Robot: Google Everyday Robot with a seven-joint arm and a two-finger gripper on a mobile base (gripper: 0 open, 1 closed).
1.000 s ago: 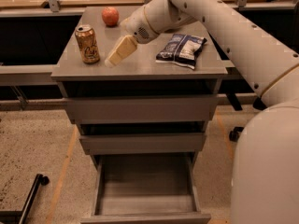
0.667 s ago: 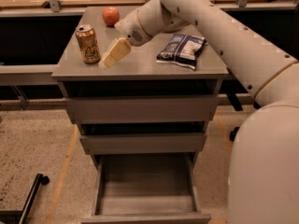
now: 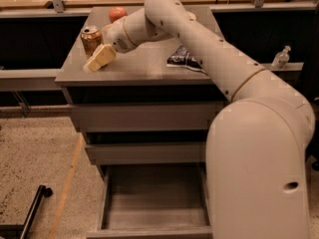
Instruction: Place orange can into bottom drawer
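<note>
Atop the cabinet [image 3: 149, 69], claw [image 3: 100, 58] beside orange can [image 3: 90, 38]; bottom drawer [image 3: 149, 231] open.

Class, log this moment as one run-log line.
gripper: beside orange can on cabinet top | bottom drawer: open, can not yet inside

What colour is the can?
Golden-orange metal drink can with silver top, clearest in camera view; the tool is close beside it.

The gripper [image 3: 99, 58] hangs low over the table [image 3: 144, 69] near its front edge, just beside the can [image 3: 90, 38]. An apple [image 3: 117, 13] sits farther back. Below, the bottom drawer [image 3: 154, 205] stands open.
</note>
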